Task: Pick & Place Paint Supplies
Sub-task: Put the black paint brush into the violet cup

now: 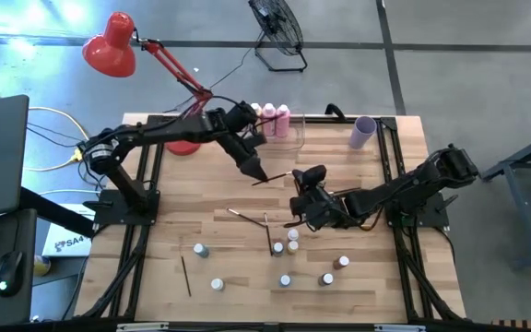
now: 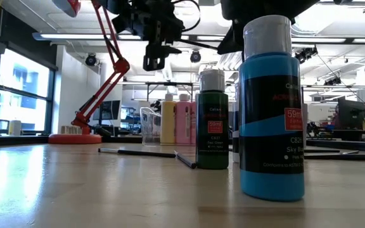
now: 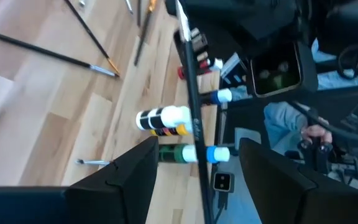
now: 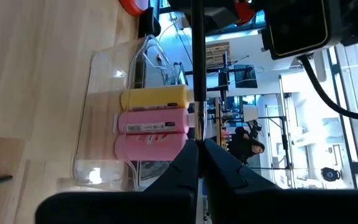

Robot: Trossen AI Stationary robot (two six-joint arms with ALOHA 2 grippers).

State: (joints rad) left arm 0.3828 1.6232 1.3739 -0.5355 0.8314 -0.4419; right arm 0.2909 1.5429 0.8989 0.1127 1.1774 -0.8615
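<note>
- High view: the right gripper (image 1: 299, 177) sits in front of the clear bin (image 1: 295, 138), a little toward the tabletop (image 1: 173, 203) middle, jaws clenched on one end of a thin paintbrush (image 1: 277, 176). The left gripper (image 1: 258, 171) is at the brush's other end, jaws released. Looks like a hand-over to me. The tall bottles (image 1: 277, 118) stand at the bin. The tiny bottles (image 1: 285, 244) and loose brushes (image 1: 247, 218) lie well in front of it, toward the near edge.
- Low view: a blue bottle (image 2: 271, 107) and a green bottle (image 2: 212, 123) stand up close, with the bin far behind them. I can't make out the held brush here.
- Left wrist view: the brush shaft runs straight through the gap between the left fingers (image 3: 129, 177). It doesn't seem to touch either one.
- Right wrist view: the right fingers (image 4: 182, 162) are pinched on the shaft, and it sticks out toward the bin with its yellow bottle (image 4: 154, 98) and two pink ones.
- Handling guess: the brush is super light and stiff, but it's skinny and round, so it'll roll or pivot in a loose pinch. I'd have the left jaws grab mid-shaft on the handle, square across it and away from the bristles, and get a firm hold before the right lets go. No real breakage worry, it's mostly about slipping.
</note>
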